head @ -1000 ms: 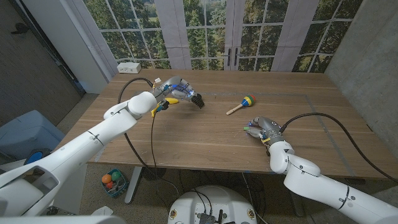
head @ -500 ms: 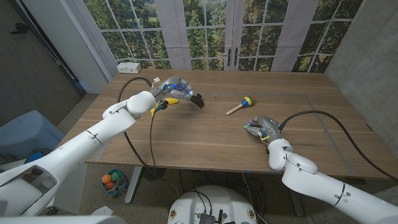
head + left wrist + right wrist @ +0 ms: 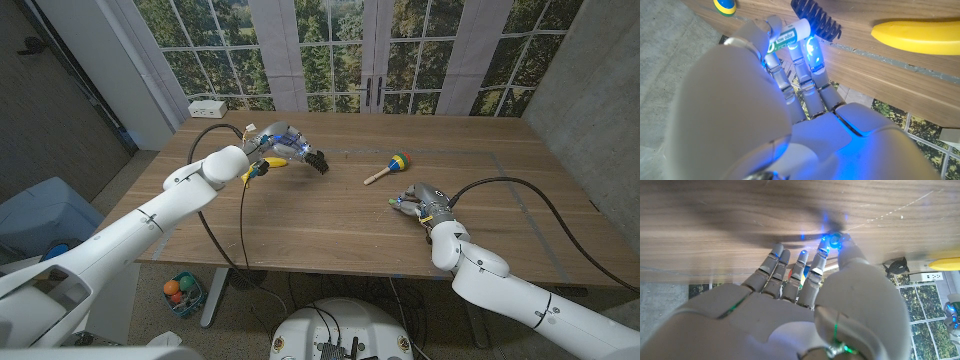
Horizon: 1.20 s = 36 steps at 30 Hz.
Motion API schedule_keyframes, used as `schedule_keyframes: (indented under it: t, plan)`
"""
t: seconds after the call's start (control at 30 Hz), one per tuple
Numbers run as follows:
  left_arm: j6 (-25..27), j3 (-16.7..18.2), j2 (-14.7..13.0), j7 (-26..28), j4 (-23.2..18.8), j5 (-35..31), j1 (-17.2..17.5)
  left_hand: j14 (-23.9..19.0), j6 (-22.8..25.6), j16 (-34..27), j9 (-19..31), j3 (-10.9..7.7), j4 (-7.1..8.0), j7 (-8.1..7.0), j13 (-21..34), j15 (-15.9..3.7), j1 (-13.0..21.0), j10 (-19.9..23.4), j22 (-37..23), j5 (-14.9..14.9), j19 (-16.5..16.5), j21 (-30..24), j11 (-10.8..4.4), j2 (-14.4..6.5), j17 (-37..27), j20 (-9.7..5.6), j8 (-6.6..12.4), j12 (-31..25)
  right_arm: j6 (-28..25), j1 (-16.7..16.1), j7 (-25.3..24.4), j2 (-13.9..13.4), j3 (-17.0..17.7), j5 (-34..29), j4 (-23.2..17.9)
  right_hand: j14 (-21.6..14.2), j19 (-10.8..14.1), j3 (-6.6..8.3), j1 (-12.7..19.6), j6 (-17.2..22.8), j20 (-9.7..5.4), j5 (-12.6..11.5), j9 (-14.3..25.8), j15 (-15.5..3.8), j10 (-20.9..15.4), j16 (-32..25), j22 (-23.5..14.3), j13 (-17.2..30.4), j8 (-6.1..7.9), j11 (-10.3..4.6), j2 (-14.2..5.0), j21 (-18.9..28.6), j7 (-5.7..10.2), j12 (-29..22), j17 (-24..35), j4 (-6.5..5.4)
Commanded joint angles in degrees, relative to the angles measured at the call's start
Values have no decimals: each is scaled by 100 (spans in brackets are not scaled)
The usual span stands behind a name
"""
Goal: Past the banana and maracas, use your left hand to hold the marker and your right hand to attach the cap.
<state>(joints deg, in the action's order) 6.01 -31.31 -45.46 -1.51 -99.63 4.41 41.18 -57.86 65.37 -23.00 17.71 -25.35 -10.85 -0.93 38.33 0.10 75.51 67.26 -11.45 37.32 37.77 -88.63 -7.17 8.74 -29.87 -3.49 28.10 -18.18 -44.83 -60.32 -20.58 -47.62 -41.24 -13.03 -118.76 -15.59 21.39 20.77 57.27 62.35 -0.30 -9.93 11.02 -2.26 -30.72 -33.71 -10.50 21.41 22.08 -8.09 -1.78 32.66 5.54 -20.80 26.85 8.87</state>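
**Evidently: marker up in the left hand, cap pinched in the right**

Plainly the two halves of the job are well apart. The left hand [image 3: 283, 140] hovers over the far-left part of the table [image 3: 300, 225], at about ten o'clock from the table's middle, its fingers closed round the marker [image 3: 787, 36]. In the left wrist view the marker is a white barrel with a green label and small print, lying across the fingertips [image 3: 812, 50]; its end is hidden by the fingers, so I cannot tell whether the tip is bare. Holding it crosswise like this probably leaves one end free for the cap to meet.

Just below that hand lies the banana [image 3: 272, 161], yellow and touching the wood, and beside the fingers sits a dark toothed thing, perhaps a brush [image 3: 317, 162]. The maraca [image 3: 388, 167], with its pale wooden handle and striped head, lies near the middle of the table, at about two o'clock.

The right hand [image 3: 418, 200] is low over the near-right part, at about four o'clock. In the right wrist view its thumb and a finger come together on a small green thing, likely the cap [image 3: 834, 240]; the glow from the fingertips makes it hard to be sure. The other fingers are spread loosely over the wood. I judge both grasps made, with the hands yet to be brought together.
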Motion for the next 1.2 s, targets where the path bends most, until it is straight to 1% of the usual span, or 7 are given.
schedule_keyframes:
  t: [0.03,0.13,0.33,0.67,0.8,1.03,1.2]
  plan:
    - [-35,5,-8,8,21,15,9,-1601,-4,-5,11,-208,142,15,441,-1383,0,343,-1,28,-28,-34,-265,-38,-687,-675,35,-25,534,-288,-510,110,245,83,151,-104,99,75,143,149,-56,-34,33,-966,-72,20,-31,20,-8,-22,-93,58,1,-56,-5,58]
    - [-36,-1,-6,10,15,4,1,-1601,-11,-2,20,-209,141,12,447,-1383,0,344,1,29,-19,-38,-264,-37,-693,-673,38,-22,736,-435,-938,207,314,-63,231,-121,133,97,208,130,-121,-33,38,-984,-114,13,-31,29,-23,-64,-132,76,-41,-74,5,72]
    - [-22,-11,5,2,18,5,-7,-1602,-10,10,20,-213,141,15,445,-1383,-4,351,2,34,-20,-44,-266,-35,-711,-678,39,-2,1370,-682,-1576,328,501,-221,436,-206,175,199,445,89,-205,-47,72,-1037,-248,47,-31,62,-44,-147,-219,112,-288,-136,-15,132]
    - [-6,-53,30,-10,17,-29,-37,-1600,-14,37,18,-221,139,16,461,-1384,-6,355,6,40,-20,-48,-261,-32,-730,-674,35,20,1971,-872,-2357,520,698,-693,729,-234,219,226,537,137,-252,-65,163,-1027,-334,95,-29,95,20,-181,-209,146,-333,-176,-36,129]
    - [7,-73,43,-4,5,-64,-56,-1609,-10,41,18,-223,138,15,463,-1384,-5,351,9,42,-17,-50,-260,-34,-739,-675,37,32,2121,-923,-2469,544,810,-780,772,-249,218,231,545,138,-256,-69,189,-1019,-362,109,-29,107,36,-177,-208,151,-360,-189,-42,118]
    - [48,-112,70,-5,-11,-117,-89,-1620,-3,58,9,-225,141,15,468,-1384,-10,364,6,45,-21,-56,-262,-36,-747,-675,34,47,2206,-963,-2459,544,907,-952,773,-273,214,220,550,126,-263,-76,228,-1021,-389,102,-29,127,53,-206,-214,160,-392,-202,-29,98]
    - [67,-177,76,-27,-28,-225,-149,-1629,-13,65,14,-226,139,10,479,-1383,-10,367,8,47,-23,-57,-259,-35,-762,-675,33,58,2235,-975,-2424,503,948,-1113,741,-292,242,199,546,127,-277,-74,234,-1021,-387,92,-30,148,56,-218,-213,182,-281,-203,-12,80]
